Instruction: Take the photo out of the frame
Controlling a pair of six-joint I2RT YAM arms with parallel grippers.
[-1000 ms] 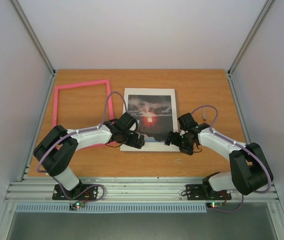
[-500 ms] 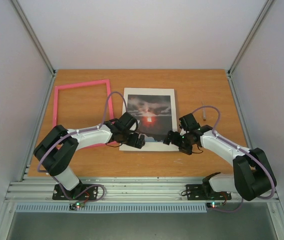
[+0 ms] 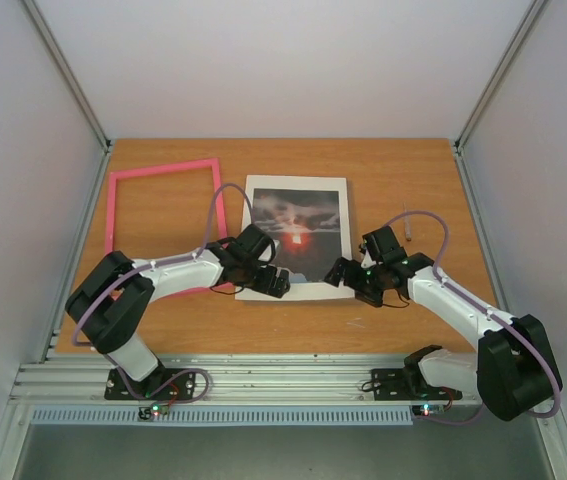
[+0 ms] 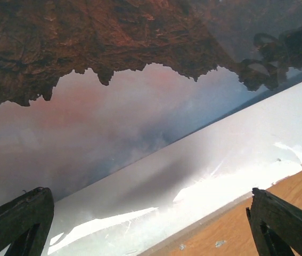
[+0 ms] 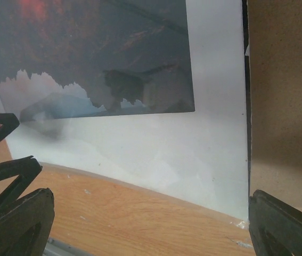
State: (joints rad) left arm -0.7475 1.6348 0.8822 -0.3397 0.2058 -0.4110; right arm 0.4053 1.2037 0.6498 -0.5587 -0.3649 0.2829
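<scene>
Top view: one photo [image 3: 301, 228], a sunset print, lay centre of the table [image 3: 413, 180], flat and face up on one white sheet [image 3: 298, 183] that showed as a border all round it. One frame [image 3: 162, 167], pink, sat in the upper left of the table, close beside the print. It was empty, with bare wood showing through it. Judged from that, the photo was already clear of the pink rim.

Key relation: the photo's long axis ran up-down in the top view, and its lower short edge faced the arms. Both claws sat at that lower edge with the print just above them in the picture. The left gripper [image 3: 271, 282] was at the sheet's lower left corner, overlapping it. The right gripper [image 3: 346, 275] was at the lower right corner, at or just over the edge. Neither was clearly nearer; the left was maybe slightly more over the sheet.

Claws: both jaws stood wide apart and held nothing. The left wrist view had its fingers spread to either side of the white border and the wood edge. The right wrist view had the same spread, with the sheet's lower right corner between them.

One strip of brown board [image 5: 278, 96] showed along the sheet's right side in the right wrist view. Could not tell if it lay under the sheet.

Count: two arms, two claws, one photo, one frame, one white sheet, one board strip.
</scene>
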